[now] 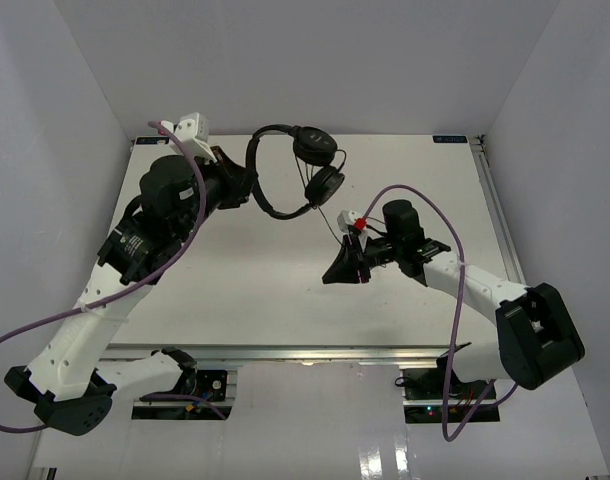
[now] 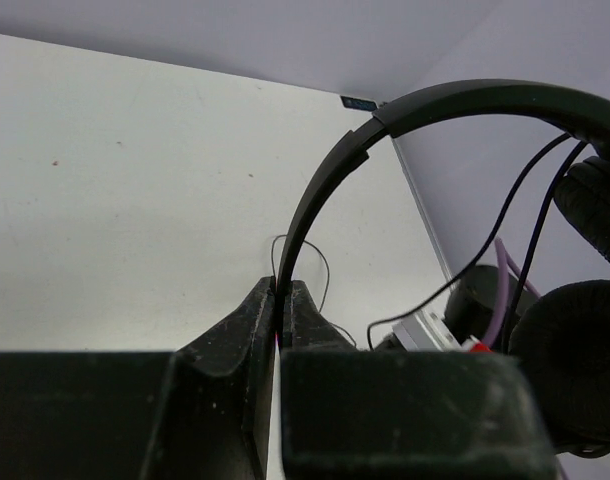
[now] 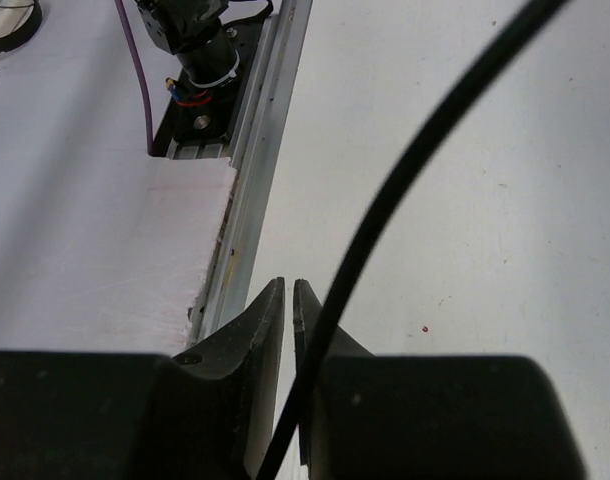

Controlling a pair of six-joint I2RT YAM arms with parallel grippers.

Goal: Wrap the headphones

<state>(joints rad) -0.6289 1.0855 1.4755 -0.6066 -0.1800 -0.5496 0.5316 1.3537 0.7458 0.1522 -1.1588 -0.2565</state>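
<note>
Left gripper (image 2: 282, 290) is pressed shut on the thin headband (image 2: 325, 190) of the headphones (image 1: 313, 147), which are held up above the table (image 1: 245, 300), toward its far edge, both ear cups (image 1: 325, 184) hanging clear of it. Right gripper (image 3: 288, 287) is pressed nearly together above the table's middle, with the cord (image 3: 415, 160) running down into the slit, apparently pinched. Slip of the cord is judged the main risk: it is thin and caught only low in the jaws. Headband could be twisted in the narrow left pinch if the cord is pulled tight. Slack could be snagged on an ear cup.
</note>
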